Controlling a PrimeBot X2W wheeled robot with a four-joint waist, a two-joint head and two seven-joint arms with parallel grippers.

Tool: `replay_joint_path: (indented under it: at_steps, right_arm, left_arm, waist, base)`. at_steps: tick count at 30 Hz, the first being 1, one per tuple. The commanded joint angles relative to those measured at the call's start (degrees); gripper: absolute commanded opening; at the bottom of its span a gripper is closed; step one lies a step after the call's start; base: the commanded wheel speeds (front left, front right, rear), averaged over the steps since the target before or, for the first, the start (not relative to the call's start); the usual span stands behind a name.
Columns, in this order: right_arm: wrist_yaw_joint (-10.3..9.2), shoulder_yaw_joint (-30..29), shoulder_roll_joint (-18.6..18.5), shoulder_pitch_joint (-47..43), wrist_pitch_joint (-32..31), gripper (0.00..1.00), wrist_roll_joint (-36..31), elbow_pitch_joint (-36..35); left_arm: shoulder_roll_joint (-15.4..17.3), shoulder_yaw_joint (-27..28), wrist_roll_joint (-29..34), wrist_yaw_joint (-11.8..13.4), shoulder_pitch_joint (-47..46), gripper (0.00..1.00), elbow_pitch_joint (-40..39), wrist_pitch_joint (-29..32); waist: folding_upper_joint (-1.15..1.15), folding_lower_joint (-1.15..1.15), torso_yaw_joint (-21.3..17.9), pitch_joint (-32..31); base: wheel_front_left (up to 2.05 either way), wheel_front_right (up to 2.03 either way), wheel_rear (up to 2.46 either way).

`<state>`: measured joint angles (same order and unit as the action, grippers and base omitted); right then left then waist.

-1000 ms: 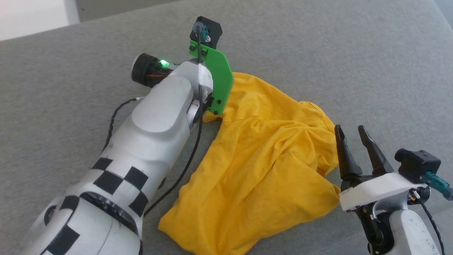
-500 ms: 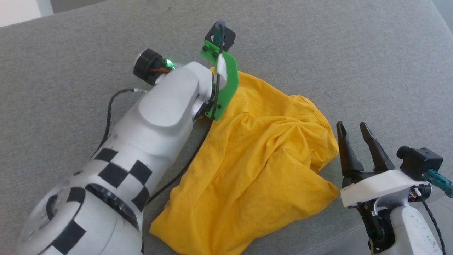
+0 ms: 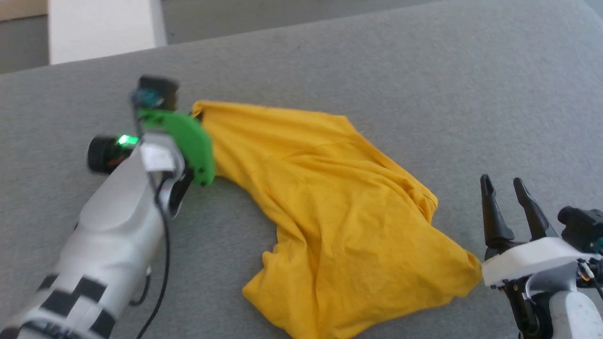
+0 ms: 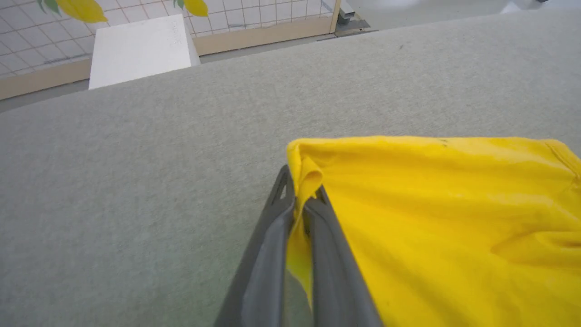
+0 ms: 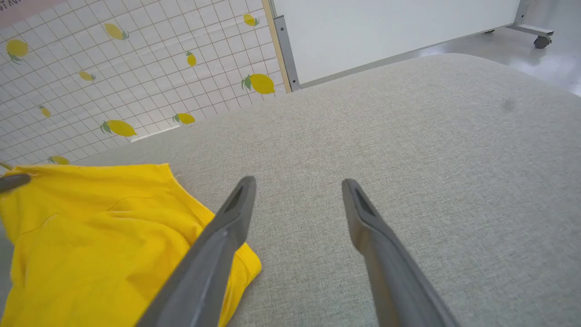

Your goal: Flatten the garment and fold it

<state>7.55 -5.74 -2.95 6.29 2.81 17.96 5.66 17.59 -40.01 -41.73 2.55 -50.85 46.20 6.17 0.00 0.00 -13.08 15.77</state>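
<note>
1. The garment (image 3: 339, 226) is seen lying creased on the grey padded surface (image 3: 424, 70), with only plain yellow cloth shown.
2. Its far left corner is clamped between the closed fingers of the left gripper (image 4: 302, 195), and a small fold is bunched at the tips.
3. The right gripper (image 3: 502, 184) is held spread wide and empty, just beside the garment's near right corner.

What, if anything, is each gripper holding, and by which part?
The left gripper pinches the shirt at a corner; the right gripper is open, holding nothing.
</note>
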Motion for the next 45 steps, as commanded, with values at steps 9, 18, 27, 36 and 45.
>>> replay_joint_path:
  at_steps: [9,18,27,36,45]
  right_arm:
    - [-0.06,-1.57,0.07,-4.98,-4.21,1.00,-1.12,-3.80]
    - [-0.06,0.36,0.07,-7.30,-10.13,1.00,-1.12,-4.87]
    - [-0.06,-1.22,0.07,-4.39,-23.34,1.00,-1.30,-2.64]
    - [-0.06,-1.97,0.07,-0.16,-41.93,0.93,1.37,7.00]
    - [-0.06,6.11,0.07,-2.66,-41.67,0.00,9.17,-6.68]
  left_arm:
    - [9.90,9.09,-8.20,10.25,24.78,0.00,-14.09,-5.55]
    - [7.76,11.91,-14.41,11.70,40.50,1.00,-25.58,-9.45]
    - [3.62,15.96,-5.64,12.41,42.06,1.00,-33.02,-21.05]
    - [-3.29,22.45,5.77,9.29,43.32,1.00,-38.15,-21.15]
    - [-6.27,25.37,9.37,6.09,43.99,1.00,-35.71,-21.16]
  waist:
    - [0.00,0.00,11.27,-9.93]
    - [0.00,0.00,13.29,-10.28]
    - [0.00,0.00,15.19,-8.43]
    - [0.00,0.00,17.26,-7.02]
    - [0.00,0.00,17.54,-8.18]
  base:
    - [0.00,0.00,0.00]
    - [0.00,0.00,0.00]
    - [0.00,0.00,0.00]
    - [0.00,0.00,0.00]
    - [0.00,0.00,0.00]
